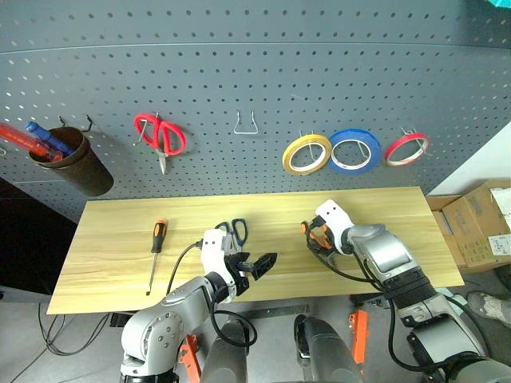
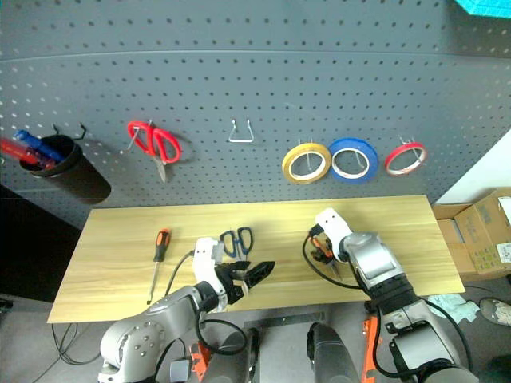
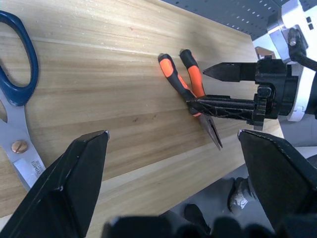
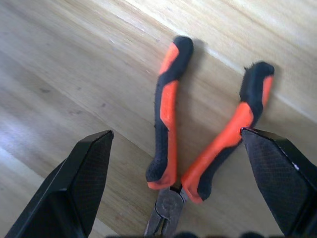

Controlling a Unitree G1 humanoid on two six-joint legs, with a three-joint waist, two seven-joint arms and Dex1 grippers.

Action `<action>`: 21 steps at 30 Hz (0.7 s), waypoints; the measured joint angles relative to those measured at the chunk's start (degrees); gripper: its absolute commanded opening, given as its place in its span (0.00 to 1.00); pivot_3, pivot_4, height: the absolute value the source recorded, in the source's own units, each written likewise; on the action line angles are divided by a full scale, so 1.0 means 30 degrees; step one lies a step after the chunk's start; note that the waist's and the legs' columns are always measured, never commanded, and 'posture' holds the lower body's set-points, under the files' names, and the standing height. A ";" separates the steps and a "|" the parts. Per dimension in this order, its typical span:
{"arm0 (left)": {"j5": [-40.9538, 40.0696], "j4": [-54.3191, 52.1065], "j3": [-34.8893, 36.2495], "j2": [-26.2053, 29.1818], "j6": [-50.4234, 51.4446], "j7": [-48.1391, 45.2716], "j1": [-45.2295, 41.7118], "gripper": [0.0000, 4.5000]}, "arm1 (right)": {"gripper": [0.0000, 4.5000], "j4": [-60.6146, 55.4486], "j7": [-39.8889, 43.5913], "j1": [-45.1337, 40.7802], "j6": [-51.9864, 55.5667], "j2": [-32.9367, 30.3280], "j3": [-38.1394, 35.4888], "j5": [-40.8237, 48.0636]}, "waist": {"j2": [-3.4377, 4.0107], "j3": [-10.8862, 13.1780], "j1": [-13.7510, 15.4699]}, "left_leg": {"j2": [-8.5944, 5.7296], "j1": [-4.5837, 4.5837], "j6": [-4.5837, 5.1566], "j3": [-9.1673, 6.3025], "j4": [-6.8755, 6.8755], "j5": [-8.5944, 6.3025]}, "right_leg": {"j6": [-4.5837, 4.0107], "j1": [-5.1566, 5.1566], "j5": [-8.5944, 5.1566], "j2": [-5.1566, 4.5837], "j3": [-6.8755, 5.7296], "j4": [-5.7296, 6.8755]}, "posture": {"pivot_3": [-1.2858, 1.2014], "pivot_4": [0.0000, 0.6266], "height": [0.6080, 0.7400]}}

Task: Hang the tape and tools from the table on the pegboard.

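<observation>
On the light wooden table (image 1: 383, 211) the orange-and-black pliers (image 4: 171, 124) lie flat with handles spread. My right gripper (image 4: 176, 134) hovers open just above them, one finger on each side of the handles, touching nothing. Dark-blue-handled scissors (image 1: 234, 230) lie near the table's middle, just behind my left gripper (image 1: 254, 265), which is open and empty over the front edge. The screwdriver (image 1: 156, 249) lies further left. The yellow tape (image 1: 307, 154) hangs on a hook of the dark grey pegboard (image 1: 239, 64).
On the pegboard hang red-handled scissors (image 1: 162, 136), a blue tape ring (image 1: 355, 151), a red tape ring (image 1: 406, 148), a bare metal hook (image 1: 246, 124) and a dark cup of pens (image 1: 76, 163). Cardboard boxes (image 1: 479, 227) stand right of the table.
</observation>
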 measured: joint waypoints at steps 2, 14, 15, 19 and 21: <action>0.0000 0.0000 -0.0022 0.0003 0.0000 0.0000 -0.0119 1.00 | 0.99 0.0129 -0.0473 -0.0023 0.0219 0.0362 -0.0035 0.0007 | 0.0003 0.0014 -0.0003 | 0.0001 0.0001 0.0000 0.0001 -0.0001 0.0000 | 0.0001 0.0001 0.0000 0.0001 -0.0001 0.0000 | 0.58 0.45 1.00; -0.0052 -0.0137 0.0009 0.0209 0.0210 -0.0011 0.0194 1.00 | 0.99 0.3020 -0.2638 -0.0699 0.0346 0.1596 -0.1378 0.0028 | -0.0014 0.0024 -0.0045 | 0.0006 0.0029 0.0006 0.0009 0.0021 0.0005 | 0.0018 0.0028 0.0015 0.0007 -0.0001 0.0001 | 0.59 0.46 1.00; -0.0060 -0.0169 -0.0003 0.0236 0.0261 -0.0012 0.0174 1.00 | 0.99 0.3046 -0.2638 -0.0729 0.0410 0.1614 -0.1405 0.0038 | -0.0013 0.0024 -0.0057 | 0.0011 0.0029 0.0006 0.0012 0.0017 0.0004 | 0.0023 0.0028 0.0018 0.0011 0.0002 -0.0001 | 0.59 0.46 1.00; -0.0065 -0.0293 0.0000 0.0226 0.0362 -0.0013 0.0162 1.00 | 0.99 0.2966 -0.2640 -0.0779 0.0639 0.1662 -0.1477 0.0038 | -0.0014 0.0024 -0.0066 | 0.0014 0.0024 0.0005 0.0005 -0.0005 0.0002 | 0.0023 0.0026 0.0016 0.0012 -0.0006 -0.0018 | 0.59 0.46 1.00; -0.0066 -0.0296 0.0000 0.0221 0.0366 -0.0016 0.0163 1.00 | 0.99 0.2898 -0.2638 -0.0736 0.0656 0.1642 -0.1465 0.0037 | -0.0015 0.0025 -0.0061 | 0.0012 0.0023 0.0004 0.0005 -0.0002 0.0002 | 0.0023 0.0025 0.0016 0.0012 -0.0004 -0.0018 | 0.59 0.46 1.00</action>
